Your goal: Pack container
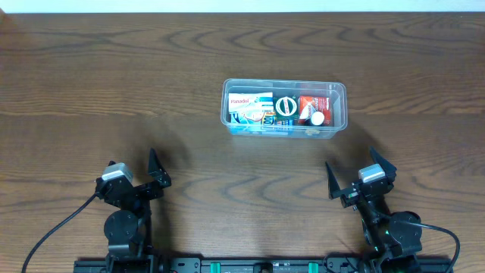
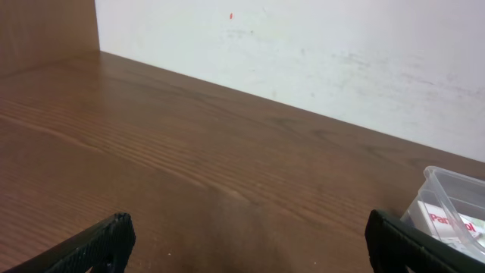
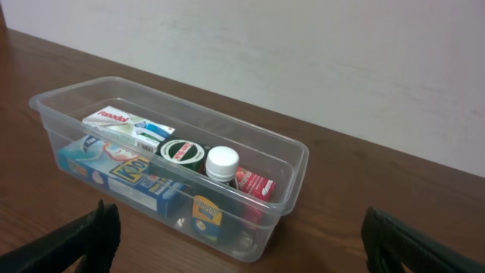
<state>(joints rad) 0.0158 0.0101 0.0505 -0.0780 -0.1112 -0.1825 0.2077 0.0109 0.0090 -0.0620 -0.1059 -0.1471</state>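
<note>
Clear plastic is showing every item, so the container [image 1: 342, 106] is reading as packed. It is sitting well ahead of both arms, forward and to the left of the right end effector [image 1: 351, 159], and forward and far to the right of the left end effector [image 1: 132, 157]. Both end effectors are staying raised near the robot's base with fingers spread wide and nothing between them.

Inside, a Panadol box [image 3: 125, 121] is lying on a blue box [image 3: 129, 178], with a round tin [image 3: 182, 152], a white-capped bottle [image 3: 222, 163] and a red packet [image 3: 256, 183] crowding the end nearer the right arm. No loose item is showing on the table [image 1: 91, 83], so I am judging the packing as done or nearly so, with both arms parked.

If anything is needing a nudge, the right arm is looking like the better choice, since the tub is filling its wrist view while the left one is catching only a corner. Coming down from above the open top is looking safer than pushing at a wall, because the light tub is likely to slide on the smooth wood.

Bare wood is lying open ahead of and around the left end effector, and between each end effector and the tub. Beyond the tub, the table's far edge is meeting a white wall, so reach past it is looking limited.
</note>
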